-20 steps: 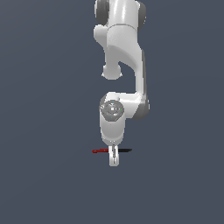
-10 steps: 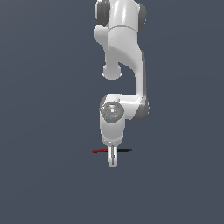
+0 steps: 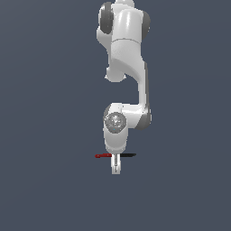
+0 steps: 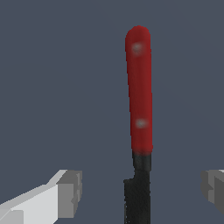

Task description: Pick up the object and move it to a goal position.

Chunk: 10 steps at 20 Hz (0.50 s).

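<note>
Arm [image 3: 124,76], white with grey joints, reaches down from the top of the exterior view over a plain dark grey surface [image 3: 45,189]. Its gripper [image 3: 116,168] points straight down and sits over the middle of the knife [image 4: 139,131]; in the wrist view the two fingers [image 4: 70,192] stand wide apart, one on each side of the blade, neither touching it. The knife lies flat on the surface, red handle toward the exterior view's left, black blade toward its right.
</note>
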### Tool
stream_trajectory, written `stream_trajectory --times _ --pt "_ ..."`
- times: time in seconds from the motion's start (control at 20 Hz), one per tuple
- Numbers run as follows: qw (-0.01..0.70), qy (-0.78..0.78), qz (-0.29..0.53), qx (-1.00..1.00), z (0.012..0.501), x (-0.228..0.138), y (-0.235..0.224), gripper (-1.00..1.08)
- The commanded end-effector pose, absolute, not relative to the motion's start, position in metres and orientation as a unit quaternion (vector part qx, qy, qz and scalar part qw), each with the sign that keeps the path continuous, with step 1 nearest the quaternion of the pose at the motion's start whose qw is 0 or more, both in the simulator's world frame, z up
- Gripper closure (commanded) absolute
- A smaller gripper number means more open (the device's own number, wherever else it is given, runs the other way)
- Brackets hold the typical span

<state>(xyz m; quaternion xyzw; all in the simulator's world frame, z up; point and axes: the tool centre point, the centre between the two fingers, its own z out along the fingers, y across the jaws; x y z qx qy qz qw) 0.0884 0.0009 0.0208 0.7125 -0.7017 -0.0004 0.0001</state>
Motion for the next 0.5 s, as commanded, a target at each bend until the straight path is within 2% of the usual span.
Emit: stream_trajectory --times 0.0,0.25,0.3,0.45 --pt "0.0 -0.702 0.0 0.712 0.0111 0.0884 0.0009 -0.92" --pt "0.0 -0.702 0.0 0.712 0.0079 0.0898 0.0011 -0.92" --pt "0.0 -0.702 0.0 0.712 0.0079 0.0898 0.0011 1.08" --pt "0.0 -0.702 0.0 0.712 0.0079 0.0898 0.0011 1.08"
